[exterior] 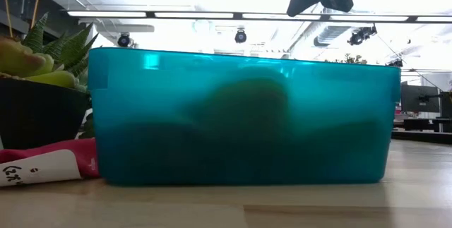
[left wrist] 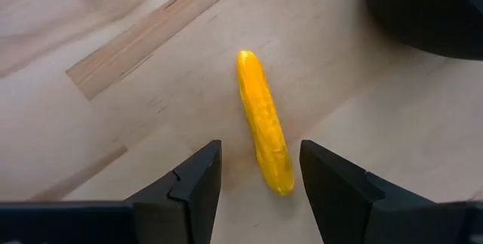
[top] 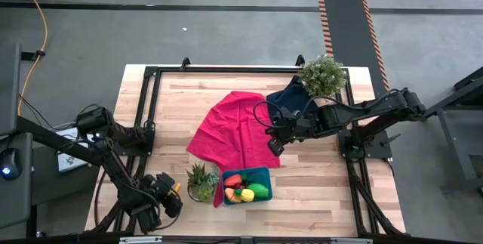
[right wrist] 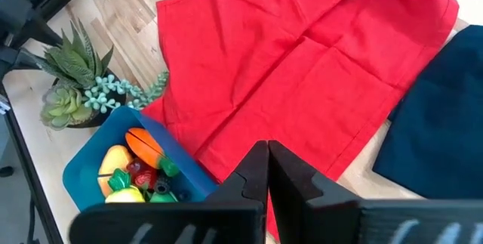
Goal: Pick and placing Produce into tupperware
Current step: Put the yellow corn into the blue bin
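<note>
A thin yellow stick [left wrist: 264,127] of produce lies flat on the wooden table near its left front, also seen in the high view [top: 176,188]. My left gripper [left wrist: 260,147] hangs open over it, pointing down, one finger on each side of the stick's near end, without touching. The teal tupperware [top: 245,186] stands at the front middle and holds a carrot [right wrist: 145,146], a green oval [top: 259,190] and yellow pieces [right wrist: 113,161]. My right gripper [right wrist: 268,161] hovers shut above the red cloth [top: 234,131], empty.
A potted succulent [top: 201,182] stands between the yellow stick and the tupperware; its dark pot [left wrist: 423,10] is close to my left gripper. A navy cloth [top: 290,93] and a leafy plant [top: 323,74] lie at the far right. Bare wood [top: 317,191] shows right of the tupperware.
</note>
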Controlling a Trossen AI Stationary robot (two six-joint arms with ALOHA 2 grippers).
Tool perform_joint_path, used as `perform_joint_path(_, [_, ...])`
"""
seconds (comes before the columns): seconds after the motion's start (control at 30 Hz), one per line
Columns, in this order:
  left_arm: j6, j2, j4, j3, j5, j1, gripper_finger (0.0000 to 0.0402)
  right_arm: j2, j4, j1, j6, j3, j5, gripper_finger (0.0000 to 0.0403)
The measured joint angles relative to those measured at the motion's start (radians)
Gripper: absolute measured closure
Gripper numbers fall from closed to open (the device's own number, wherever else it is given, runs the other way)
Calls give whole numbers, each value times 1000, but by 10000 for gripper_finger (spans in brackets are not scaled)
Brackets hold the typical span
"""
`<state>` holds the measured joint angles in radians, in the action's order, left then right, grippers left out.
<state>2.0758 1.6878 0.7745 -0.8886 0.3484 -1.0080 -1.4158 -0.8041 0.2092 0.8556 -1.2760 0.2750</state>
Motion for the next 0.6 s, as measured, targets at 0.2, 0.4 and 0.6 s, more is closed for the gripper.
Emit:
perform_joint_path(0.2, [-1, 15, 3, 0, -20, 1, 234, 0, 2, 0, 0, 0, 7, 401])
perform_joint_path(0.4, [0, 18, 14, 0, -37, 0, 234, 0, 3, 0, 0, 0, 7, 401])
perform_joint_path(0.6, [-2, 18, 19, 0, -24, 1, 234, 0, 8, 0, 0, 0, 7, 401])
